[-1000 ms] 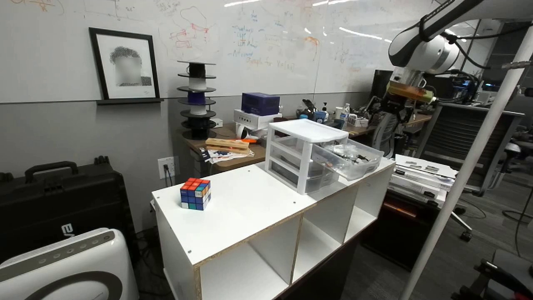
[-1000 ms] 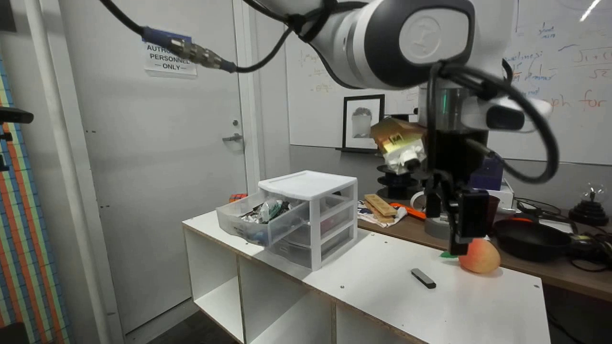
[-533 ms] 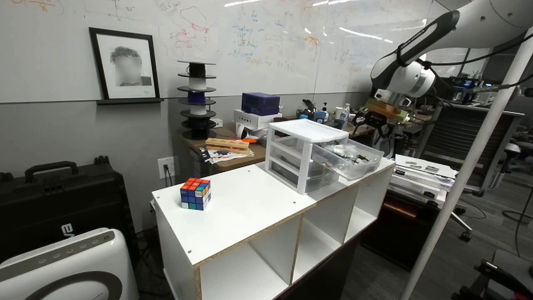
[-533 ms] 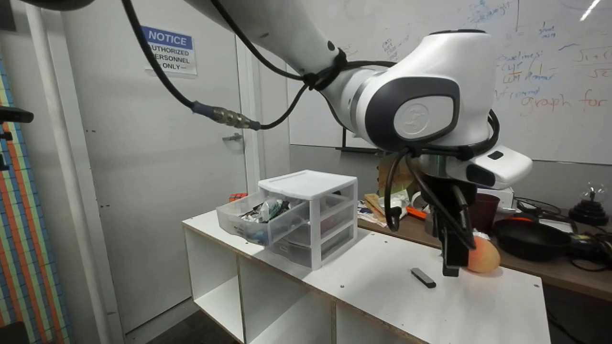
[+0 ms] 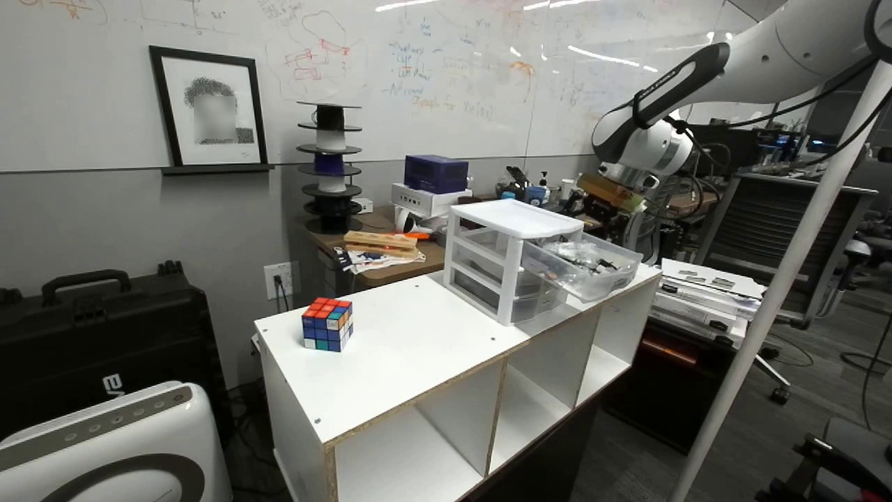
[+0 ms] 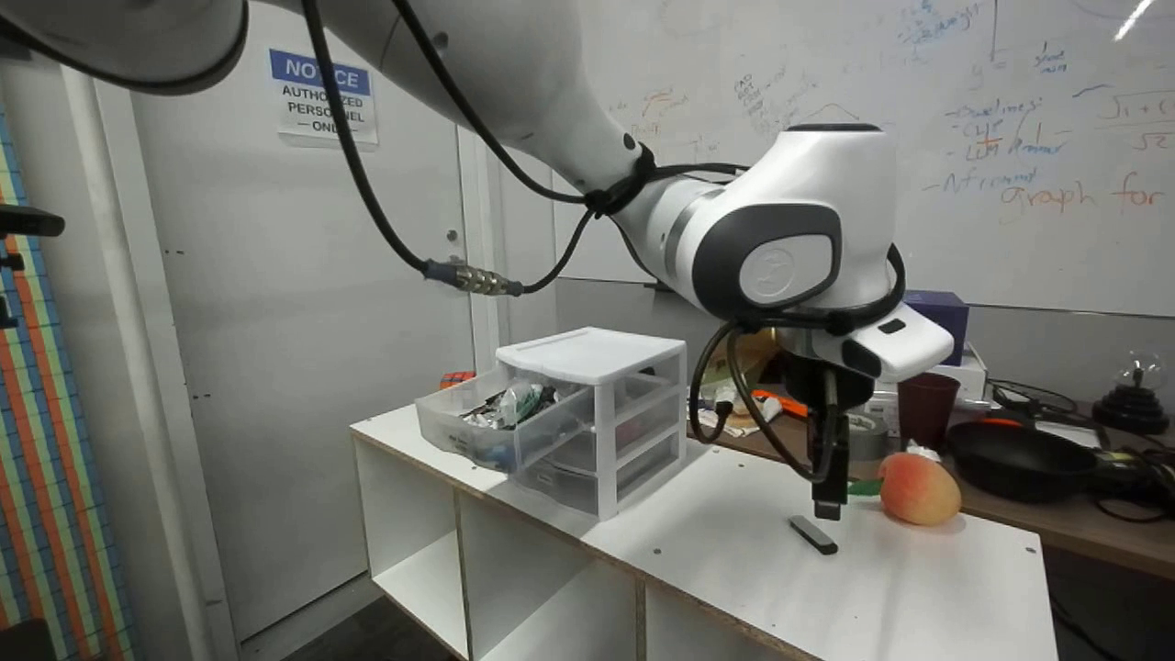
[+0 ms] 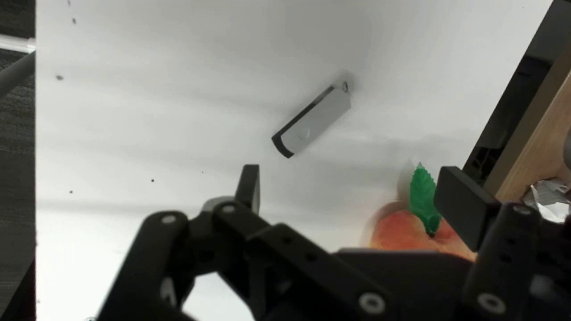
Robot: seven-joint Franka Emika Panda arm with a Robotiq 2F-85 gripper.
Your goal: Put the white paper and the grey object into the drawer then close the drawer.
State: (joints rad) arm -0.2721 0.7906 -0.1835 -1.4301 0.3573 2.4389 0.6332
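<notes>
1. In the wrist view the gripper (image 7: 357, 196) has its jaws spread, one toward 9 o'clock and the other toward 3, a wide gap between them.
2. The grey object (image 7: 316, 119), a slim stick with a black edge, lies flat on the table (image 6: 734, 560). In the wrist view it sits at 11 o'clock from that gap, apart from both jaws, slanting from between 7 and 8 o'clock to between 1 and 2.
3. In an exterior view the arm (image 6: 771, 239) reaches in from 11 o'clock and the gripper points to 6, its tips just toward 1 o'clock from the grey object; how high they hang I cannot tell.
4. The drawer (image 6: 464, 439), topmost of three in the drawer unit (image 6: 592, 353), stands pulled out toward 8 o'clock and holds a jumble of small items (image 6: 514, 404). The unit stands on the table at 10 o'clock from the grey object.
5. Which thing is the white paper I cannot tell: whitish pieces show in the jumble, and a crumpled pale scrap (image 7: 551, 200) lies at the wrist view's 3 o'clock edge, on the brown desk (image 7: 537, 151).
6. A peach (image 6: 921, 491) with a green leaf (image 7: 423, 196) rests on the table, at 2 o'clock from the grey object in an exterior view.
7. A Rubik's cube (image 5: 327, 324) stands on the table, well apart from the drawer unit, between 8 and 9 o'clock from it.
</notes>
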